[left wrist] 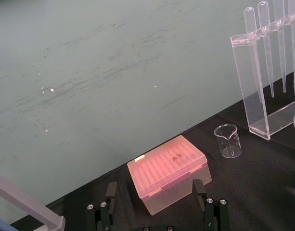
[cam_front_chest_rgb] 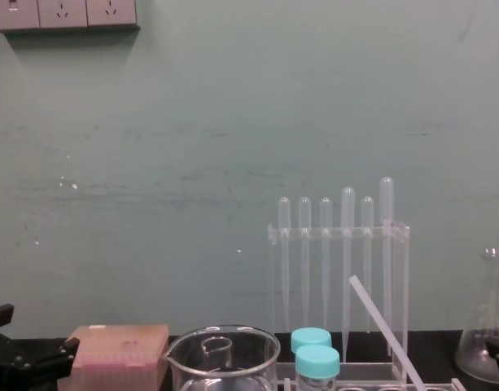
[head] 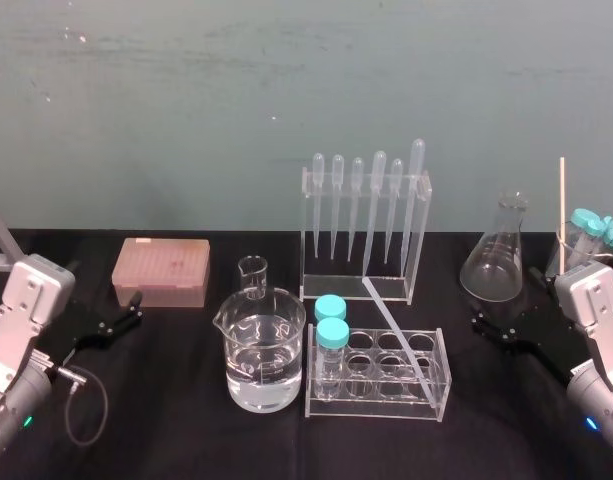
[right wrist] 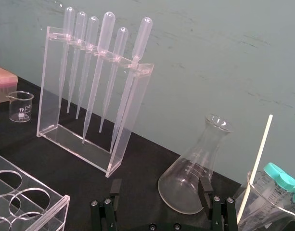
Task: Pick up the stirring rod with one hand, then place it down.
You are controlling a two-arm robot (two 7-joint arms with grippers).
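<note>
Your right gripper sits low at the right side of the black table, its fingers spread apart with nothing between them. The conical flask stands just beside it on the far side.

From there, the stirring rod lies toward the robot's left, near the middle of the table. It is propped in the clear tube rack. Its lower end is down in a well on the rack's right half. Its upper end slants up, back and to the left, toward the foot of the pipette rack. The chest view shows the same tilt: high at the left, dropping to the right.

So the rod's long axis is diagonal, neither upright nor flat. I judge you would do best to meet it crosswise on the bare stretch above the tube rack.

Your left gripper is also spread open and holds nothing. It rests at the left side of the table, just before the pink box, well apart from the rod. The right arm looks the nearer of the two.
</note>
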